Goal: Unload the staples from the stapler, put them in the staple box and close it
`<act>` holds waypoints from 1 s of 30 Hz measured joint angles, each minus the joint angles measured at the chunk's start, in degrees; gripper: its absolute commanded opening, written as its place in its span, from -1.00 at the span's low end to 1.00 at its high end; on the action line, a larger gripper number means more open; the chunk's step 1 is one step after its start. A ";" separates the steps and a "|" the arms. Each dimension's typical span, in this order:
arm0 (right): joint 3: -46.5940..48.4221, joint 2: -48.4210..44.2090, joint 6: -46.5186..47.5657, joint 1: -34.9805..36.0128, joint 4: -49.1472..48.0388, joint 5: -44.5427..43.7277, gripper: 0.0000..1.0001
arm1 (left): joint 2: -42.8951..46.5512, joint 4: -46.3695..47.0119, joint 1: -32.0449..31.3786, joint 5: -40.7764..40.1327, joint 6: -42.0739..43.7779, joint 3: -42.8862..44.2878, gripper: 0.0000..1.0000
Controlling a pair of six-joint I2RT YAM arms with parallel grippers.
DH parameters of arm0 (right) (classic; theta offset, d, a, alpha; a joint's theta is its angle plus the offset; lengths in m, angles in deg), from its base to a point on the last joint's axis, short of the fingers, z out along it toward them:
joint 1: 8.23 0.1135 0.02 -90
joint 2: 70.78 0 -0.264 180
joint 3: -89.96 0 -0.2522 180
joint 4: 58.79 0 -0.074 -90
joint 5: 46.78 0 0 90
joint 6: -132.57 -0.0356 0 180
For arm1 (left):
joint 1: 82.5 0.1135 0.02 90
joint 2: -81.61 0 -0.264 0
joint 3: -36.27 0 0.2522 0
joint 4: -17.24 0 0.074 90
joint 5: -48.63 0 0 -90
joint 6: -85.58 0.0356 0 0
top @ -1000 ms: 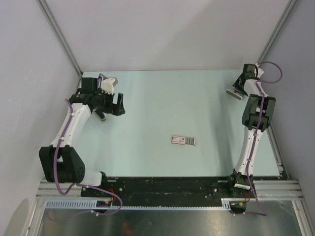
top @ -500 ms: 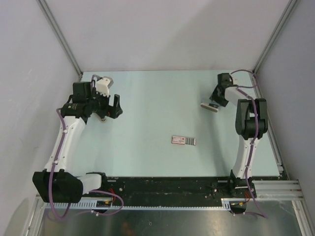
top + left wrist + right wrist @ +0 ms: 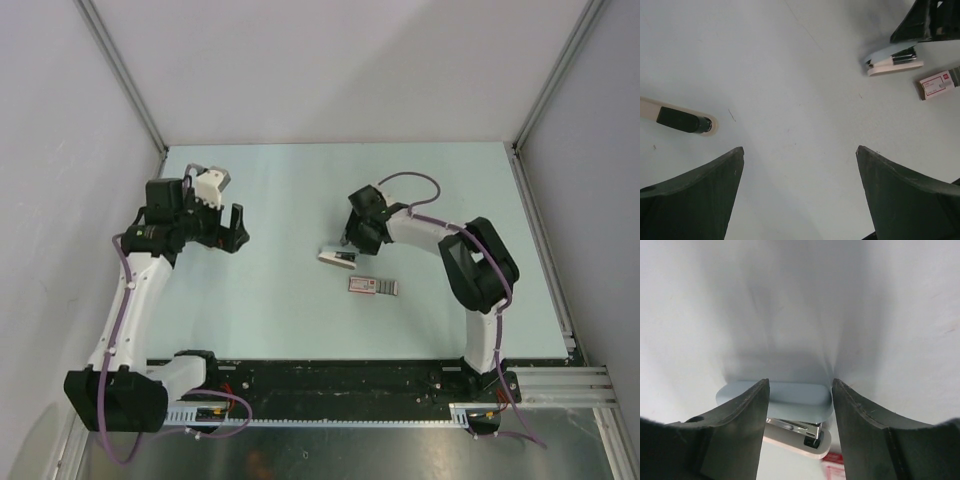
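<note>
The stapler (image 3: 336,257), with a pale blue top, a metal magazine and a pale pink base, is held in my right gripper (image 3: 350,244) just above the table's middle. In the right wrist view my gripper (image 3: 800,384) is shut on its sides (image 3: 790,396). Just right of it lies a small flat pink-red piece (image 3: 363,285) with the grey ribbed strip of staples (image 3: 389,288) at its right end. My left gripper (image 3: 237,228) is open and empty at the far left (image 3: 800,148); its view shows the stapler (image 3: 890,59) and pink-red piece (image 3: 937,85).
A pale stick with a black end (image 3: 682,120) lies on the table near my left gripper. Grey walls close the table on the left, the back and the right.
My right arm has swung from the far right corner to the table's middle, carrying the stapler down beside the pink-red piece. My left arm has shifted slightly.
</note>
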 measured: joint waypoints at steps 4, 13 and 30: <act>-0.57 -0.09 -4.11 4.42 -1.75 2.71 0.26 | 1.49 0.04 -0.09 1.03 0.85 -0.44 0.99; -2.21 -0.98 -0.33 4.07 -4.31 8.74 0.35 | -2.01 0.09 -11.78 -0.35 3.21 -1.20 0.99; -8.31 -4.44 16.44 9.07 -9.90 9.60 0.16 | -7.80 0.07 -14.71 -1.40 3.41 -1.84 0.99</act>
